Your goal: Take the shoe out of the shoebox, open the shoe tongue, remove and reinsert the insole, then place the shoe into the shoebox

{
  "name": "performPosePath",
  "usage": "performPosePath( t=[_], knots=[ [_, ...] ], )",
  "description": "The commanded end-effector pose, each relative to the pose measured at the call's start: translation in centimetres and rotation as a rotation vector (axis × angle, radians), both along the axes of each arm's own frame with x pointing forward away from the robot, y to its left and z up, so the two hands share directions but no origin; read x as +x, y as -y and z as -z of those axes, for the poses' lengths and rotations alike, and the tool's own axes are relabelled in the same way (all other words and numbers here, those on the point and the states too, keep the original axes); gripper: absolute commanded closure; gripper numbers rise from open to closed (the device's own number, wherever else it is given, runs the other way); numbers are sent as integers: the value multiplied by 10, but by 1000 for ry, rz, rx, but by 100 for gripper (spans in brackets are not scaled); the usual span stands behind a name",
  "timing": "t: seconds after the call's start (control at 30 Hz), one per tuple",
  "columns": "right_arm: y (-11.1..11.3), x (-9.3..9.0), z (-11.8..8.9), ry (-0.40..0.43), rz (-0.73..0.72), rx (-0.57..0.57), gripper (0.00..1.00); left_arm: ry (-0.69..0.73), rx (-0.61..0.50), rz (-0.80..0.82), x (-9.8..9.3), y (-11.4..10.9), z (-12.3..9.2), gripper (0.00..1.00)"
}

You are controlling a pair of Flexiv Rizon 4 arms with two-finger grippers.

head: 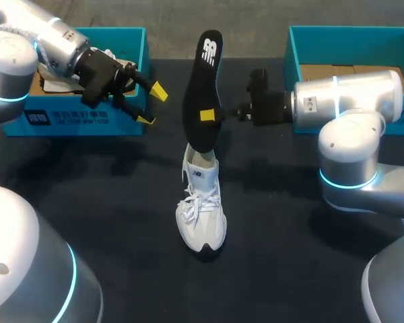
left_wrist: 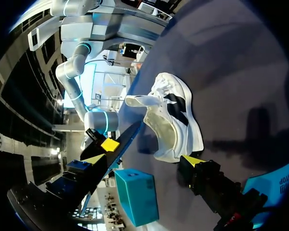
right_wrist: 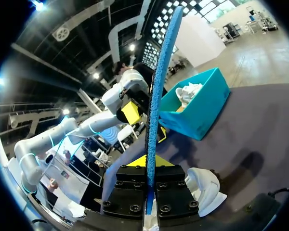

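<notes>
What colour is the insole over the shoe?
Insole is black with a white logo, best in head view; its other side shows blue in right wrist view.

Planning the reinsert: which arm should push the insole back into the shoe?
Right. Its tool is shut on the insole, lower end at the shoe. Left tool is open, apart from both.

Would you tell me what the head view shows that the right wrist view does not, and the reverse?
Only the head view: the right shoebox, the shoe's laces and toe, the insole's black face. Only the right wrist view: the insole's blue face, edge-on between the right gripper's fingers. Both: the insole, the shoe, the left shoebox and the open left gripper.
</notes>
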State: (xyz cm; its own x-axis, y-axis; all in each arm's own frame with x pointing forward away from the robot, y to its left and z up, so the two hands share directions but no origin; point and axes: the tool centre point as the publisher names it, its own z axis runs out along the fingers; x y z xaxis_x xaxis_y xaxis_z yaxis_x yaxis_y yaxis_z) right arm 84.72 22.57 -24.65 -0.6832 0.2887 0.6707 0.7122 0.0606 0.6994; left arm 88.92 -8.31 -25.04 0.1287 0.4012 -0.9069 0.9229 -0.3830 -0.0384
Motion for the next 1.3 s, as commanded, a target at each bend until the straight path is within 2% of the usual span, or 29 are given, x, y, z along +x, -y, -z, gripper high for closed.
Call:
performPosePath(
  t=[0.03, 0.23, 0.33, 0.47, 0.83, 1.3],
  knots=[
    [-2, -1, 0, 0, 3, -3, 100, 1, 1, 1, 0, 0, 0, 0],
    [-2, -1, 0, 0, 3, -3, 100, 1, 1, 1, 0, 0, 0, 0],
    [-4, 3, 4, 103, -53, -71, 100, 1, 1, 1, 0, 0, 0, 0],
    [-4, 10, 9, 173, -82, -90, 100, 1, 1, 1, 0, 0, 0, 0],
    [2, 17, 23, 194, -90, -72, 100, -7, 23, 7, -2, -3, 1, 0],
    [4, 22, 31, 249, -95, -70, 100, -10, 46, -24, -10, -27, 2, 0]
  ],
)
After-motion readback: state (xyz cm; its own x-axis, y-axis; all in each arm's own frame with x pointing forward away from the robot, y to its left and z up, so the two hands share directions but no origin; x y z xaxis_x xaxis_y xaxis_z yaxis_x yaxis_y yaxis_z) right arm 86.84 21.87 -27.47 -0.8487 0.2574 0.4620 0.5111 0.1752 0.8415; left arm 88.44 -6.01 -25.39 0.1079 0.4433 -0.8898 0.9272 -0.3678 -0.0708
